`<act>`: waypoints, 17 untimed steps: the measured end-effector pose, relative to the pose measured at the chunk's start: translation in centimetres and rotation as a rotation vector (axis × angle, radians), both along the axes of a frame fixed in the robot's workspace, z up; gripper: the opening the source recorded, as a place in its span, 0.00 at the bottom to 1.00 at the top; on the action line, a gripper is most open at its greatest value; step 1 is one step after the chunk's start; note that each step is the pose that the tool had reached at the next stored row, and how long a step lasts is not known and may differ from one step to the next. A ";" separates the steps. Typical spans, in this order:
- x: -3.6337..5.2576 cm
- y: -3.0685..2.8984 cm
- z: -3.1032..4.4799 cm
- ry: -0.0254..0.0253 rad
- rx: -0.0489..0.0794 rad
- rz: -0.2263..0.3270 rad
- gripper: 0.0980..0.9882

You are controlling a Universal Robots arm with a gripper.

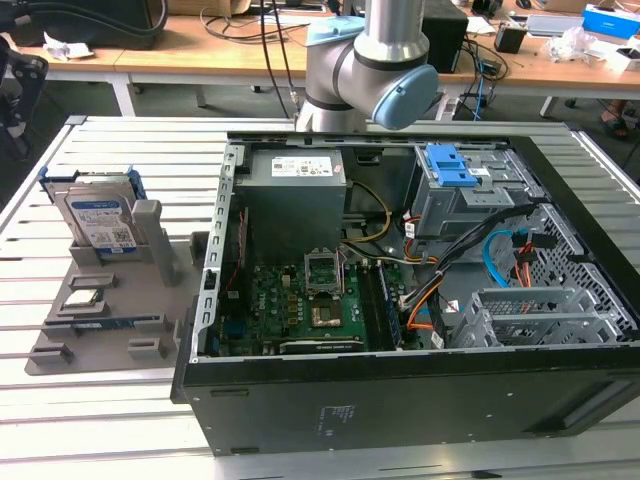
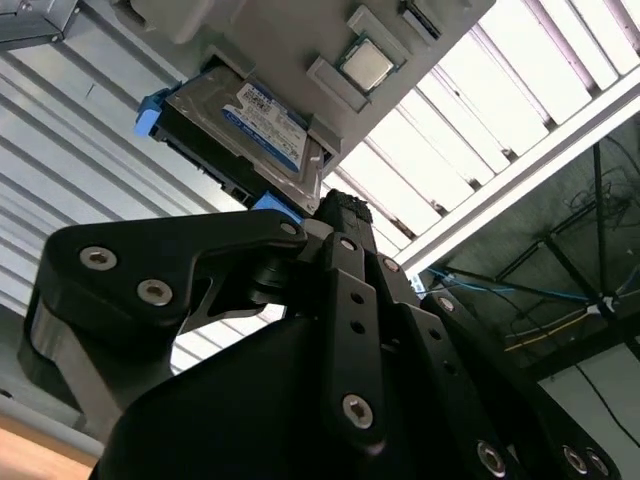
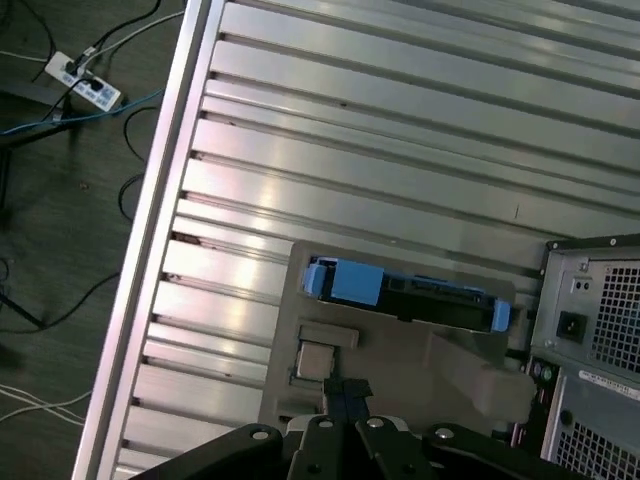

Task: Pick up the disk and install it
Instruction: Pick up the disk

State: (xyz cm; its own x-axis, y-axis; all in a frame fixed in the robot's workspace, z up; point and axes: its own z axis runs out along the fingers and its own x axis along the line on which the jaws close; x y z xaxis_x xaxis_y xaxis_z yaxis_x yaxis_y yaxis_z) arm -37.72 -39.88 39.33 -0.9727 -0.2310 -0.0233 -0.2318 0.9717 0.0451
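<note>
The disk (image 1: pixel 100 215) is a silver drive with a white-and-blue label in a bright blue bracket. It leans upright in a slot of the grey holder (image 1: pixel 120 300) at the exterior view's left, outside the computer case. It also appears edge-on in the first wrist view, as the disk (image 3: pixel 400 292), and label-on in the second wrist view, as the disk (image 2: pixel 245 120). My gripper (image 3: pixel 346 392) hangs in the air apart from it, fingers together and holding nothing. In the second wrist view the gripper (image 2: pixel 338 208) points toward the disk's blue corner.
The open black computer case (image 1: pixel 400 400) fills the exterior view's right, with a grey drive cage (image 1: pixel 470 195) carrying a blue latch, cables and a motherboard. A small square chip (image 1: pixel 84 297) lies on the holder. The arm (image 1: pixel 370 60) stands behind the case. The table is slatted metal.
</note>
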 end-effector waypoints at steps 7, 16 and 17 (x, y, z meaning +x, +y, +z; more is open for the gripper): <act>0.00 0.00 0.00 0.0000 0.000 0.102 0.01; 0.00 0.00 0.00 0.0000 0.000 0.222 0.01; 0.00 0.00 0.00 0.0000 0.000 0.233 0.01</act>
State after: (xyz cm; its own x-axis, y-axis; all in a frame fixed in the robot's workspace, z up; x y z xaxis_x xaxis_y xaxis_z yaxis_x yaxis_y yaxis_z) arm -37.72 -39.88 39.33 -0.8929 -0.4496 -0.0233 -0.4502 0.8918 0.0450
